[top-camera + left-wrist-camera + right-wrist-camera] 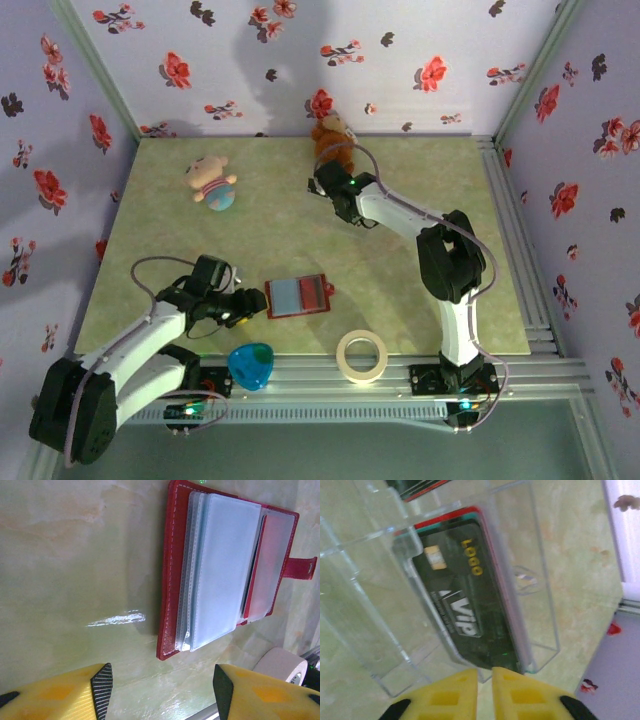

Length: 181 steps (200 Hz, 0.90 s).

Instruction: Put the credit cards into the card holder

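Note:
The card holder lies open on the green mat, dark red with pale blue sleeves and a strap at its right. My left gripper sits just left of it, open, with nothing between its fingers. The credit cards stand stacked in a clear plastic box: a dark VIP card in front, with red and teal edges behind it. My right gripper is at the lower edge of that stack at the back of the mat. Its jaws stand a narrow slit apart, and I see no card in the slit.
A brown teddy stands behind the right gripper, and a small doll lies at the back left. A blue heart-shaped object and a tape roll rest near the front edge. The tape roll is close to the wallet.

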{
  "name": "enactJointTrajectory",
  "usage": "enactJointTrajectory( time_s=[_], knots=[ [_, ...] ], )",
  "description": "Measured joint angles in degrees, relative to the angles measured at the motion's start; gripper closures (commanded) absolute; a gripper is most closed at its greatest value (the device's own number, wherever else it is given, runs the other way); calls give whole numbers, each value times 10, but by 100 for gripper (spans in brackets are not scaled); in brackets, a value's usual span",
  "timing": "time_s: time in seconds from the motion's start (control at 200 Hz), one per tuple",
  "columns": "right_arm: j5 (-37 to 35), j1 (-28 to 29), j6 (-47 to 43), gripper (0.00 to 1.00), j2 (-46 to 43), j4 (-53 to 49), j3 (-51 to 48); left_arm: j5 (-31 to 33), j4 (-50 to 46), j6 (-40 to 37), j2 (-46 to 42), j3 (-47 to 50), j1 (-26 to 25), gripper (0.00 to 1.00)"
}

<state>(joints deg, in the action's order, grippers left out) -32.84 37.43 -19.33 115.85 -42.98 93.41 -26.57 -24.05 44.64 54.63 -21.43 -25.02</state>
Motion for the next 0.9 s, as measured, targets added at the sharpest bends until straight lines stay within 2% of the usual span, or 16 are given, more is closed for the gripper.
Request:
enactJointTrajectory(
  time_s=[0.09, 0.23, 0.315, 0.45, 0.635, 0.78, 0.905],
  knots=[
    [0, -2, 1, 42, 0, -4, 0, 0, 0, 0, 0, 0, 0, 41],
    [3, -13, -2, 34, 0, -5, 6, 0, 0, 0, 0, 0, 0, 41],
    [53, -35, 9, 27, 0, -7, 26, 0, 0, 1, 0, 0, -1, 41],
    [200, -101, 34, 32, -2, -16, 71, 0, 1, 4, 0, 0, -3, 41],
    [367, -189, 68, 25, 9, -44, 143, 0, 1, 4, 12, -6, -3, 41],
    [467, -197, 74, 29, 57, -80, 190, 0, 0, 4, 26, -9, -4, 41],
    [521, -186, 76, 29, 87, -101, 185, 0, 5, 4, 32, -13, -5, 41]
  ],
)
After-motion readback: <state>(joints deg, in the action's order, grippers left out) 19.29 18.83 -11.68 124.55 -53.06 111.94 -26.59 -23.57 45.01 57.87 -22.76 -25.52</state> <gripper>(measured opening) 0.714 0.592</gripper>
